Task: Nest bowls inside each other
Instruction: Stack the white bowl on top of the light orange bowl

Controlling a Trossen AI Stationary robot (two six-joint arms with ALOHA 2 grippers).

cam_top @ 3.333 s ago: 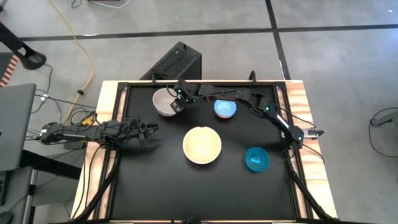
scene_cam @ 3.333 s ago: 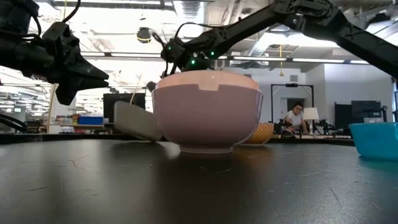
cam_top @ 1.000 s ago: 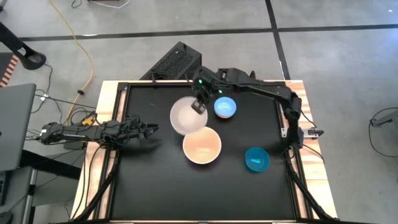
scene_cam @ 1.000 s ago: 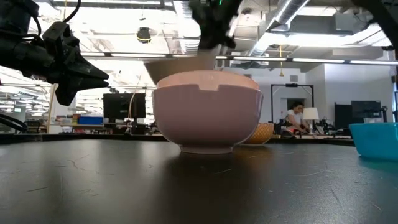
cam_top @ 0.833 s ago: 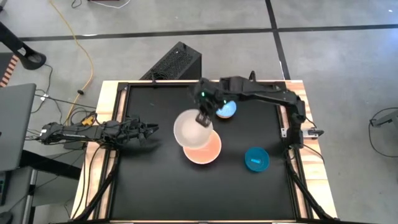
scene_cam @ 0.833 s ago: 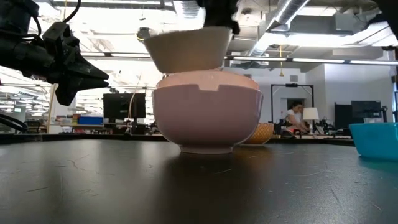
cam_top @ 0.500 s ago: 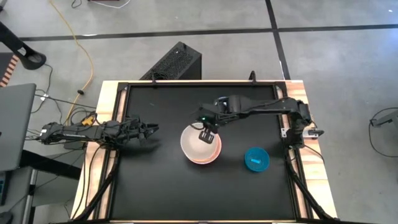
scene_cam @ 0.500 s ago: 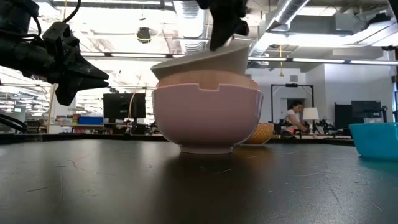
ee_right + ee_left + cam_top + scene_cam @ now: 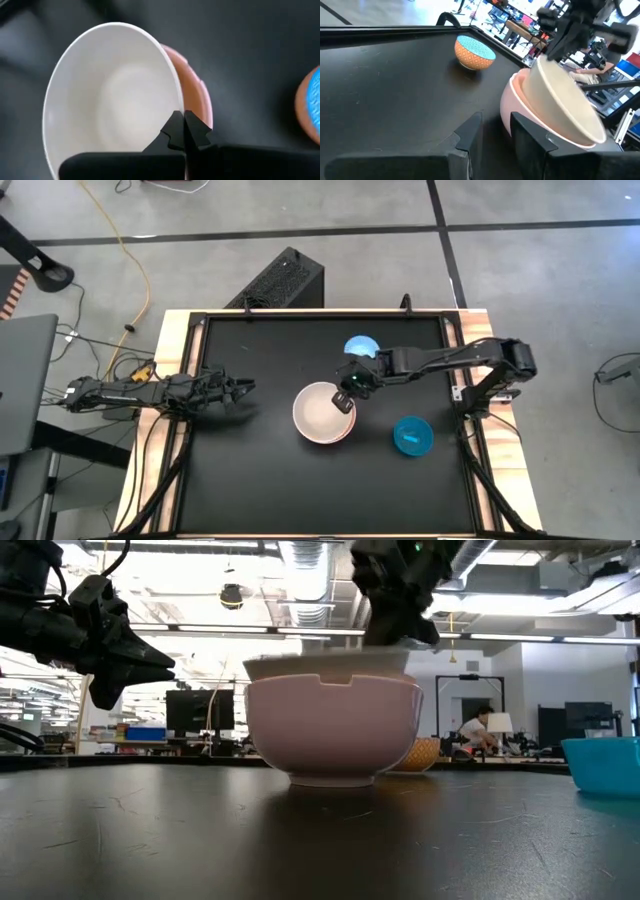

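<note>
Near the middle of the black table (image 9: pixel 220 470), the white bowl (image 9: pixel 320 411) sits inside the larger pink bowl (image 9: pixel 347 430), and the right gripper (image 9: pixel 344 402) is pinched shut on the white bowl's rim on the side toward the table's right edge, one finger inside the rim and one outside. The low view shows the white rim roughly level and just proud of the pink rim, while the left wrist view makes it look tipped toward the left arm, so I would judge it not fully seated, though the angle leaves that uncertain. The relation that matters next is that the gripped point lies on the right-arm side of the nest, with the arm stretching in from the right edge; letting go and lifting straight off that side should drop the bowl home. From there, the patterned blue-and-orange bowl (image 9: pixel 360 348) stands just beyond the gripper toward the far edge, and the bright cyan bowl (image 9: pixel 412 435) rests toward the near right corner, apart from the nest; both are closer to the right arm than to the left. The left gripper (image 9: pixel 242 388) waits near the left edge, pointing at the nest, its fingers a little apart and holding nothing.
</note>
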